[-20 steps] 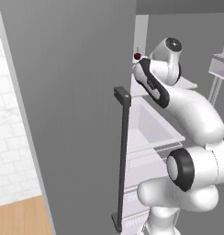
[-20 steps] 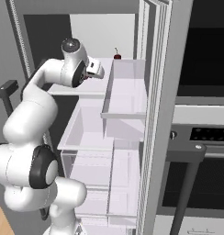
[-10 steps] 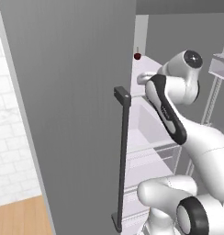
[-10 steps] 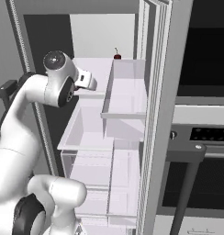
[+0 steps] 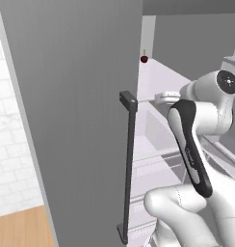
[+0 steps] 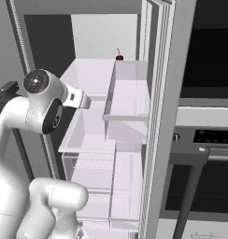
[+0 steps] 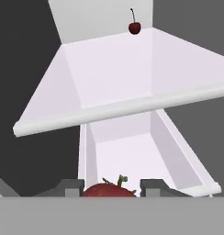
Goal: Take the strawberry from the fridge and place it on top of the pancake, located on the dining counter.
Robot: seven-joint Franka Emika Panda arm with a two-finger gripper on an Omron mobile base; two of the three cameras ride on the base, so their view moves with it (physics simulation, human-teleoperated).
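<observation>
In the hand view a bright-red strawberry (image 7: 109,190) with a green stem sits between my two dark fingertips, and my gripper (image 7: 111,187) is shut on it. The hand is in front of the open fridge (image 6: 90,74), level with the edge of a white shelf (image 7: 118,108), facing inward over a lower drawer. In the right base view my hand (image 6: 79,99) is just left of the shelves. The pancake and the dining counter are out of view.
A darker red cherry (image 7: 134,27) with a thin stem stands at the back of the upper shelf. The open grey fridge door (image 5: 76,96) with its dark bar handle (image 5: 129,164) stands close on the left. A black-windowed wall oven (image 6: 211,51) is on the right.
The hand has drawn back from deep on the upper shelf near the cherry, moving outward and down. The elbow has swung lower. The grip stays shut.
</observation>
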